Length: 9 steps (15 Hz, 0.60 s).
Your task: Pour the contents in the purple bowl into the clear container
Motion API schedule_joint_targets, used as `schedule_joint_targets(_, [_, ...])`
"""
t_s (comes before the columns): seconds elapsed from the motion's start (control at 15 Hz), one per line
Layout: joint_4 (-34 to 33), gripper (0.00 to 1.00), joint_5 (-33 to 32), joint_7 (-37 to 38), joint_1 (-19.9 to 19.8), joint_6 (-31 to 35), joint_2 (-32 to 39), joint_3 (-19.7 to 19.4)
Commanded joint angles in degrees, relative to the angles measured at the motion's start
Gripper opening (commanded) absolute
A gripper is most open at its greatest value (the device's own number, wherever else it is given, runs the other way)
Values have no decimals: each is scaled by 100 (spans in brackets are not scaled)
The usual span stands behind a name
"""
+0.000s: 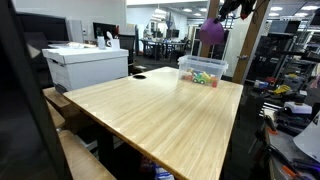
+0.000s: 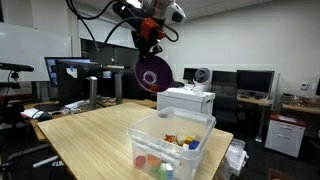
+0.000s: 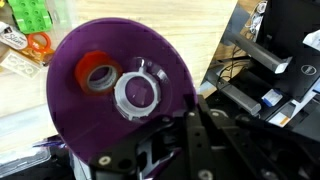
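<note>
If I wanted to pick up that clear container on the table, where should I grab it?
Probably the rim of the clear container: come from above, one finger inside and one outside a wall. It stands upright and open-topped, and looks too wide to span.

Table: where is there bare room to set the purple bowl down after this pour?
Free: the long bare stretch of the table from the clear container to the near edge, bordered by the small dark object on one side. Crowded: the end where the container sits, with the purple bowl held over it and the white box just beyond.
</note>
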<state>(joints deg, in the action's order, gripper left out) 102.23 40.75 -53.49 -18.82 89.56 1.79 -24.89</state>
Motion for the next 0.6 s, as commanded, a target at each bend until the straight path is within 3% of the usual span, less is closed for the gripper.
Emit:
schedule_joint_targets(0.0, [-28,4,-1,3,-140,-19,15,134])
schedule_joint_targets(0.13, [-221,1,107,-61,-229,-228,159,79])
schedule_joint_targets(0.53, [-1348,1,1053,-784,-1133,-1491,1338,-25])
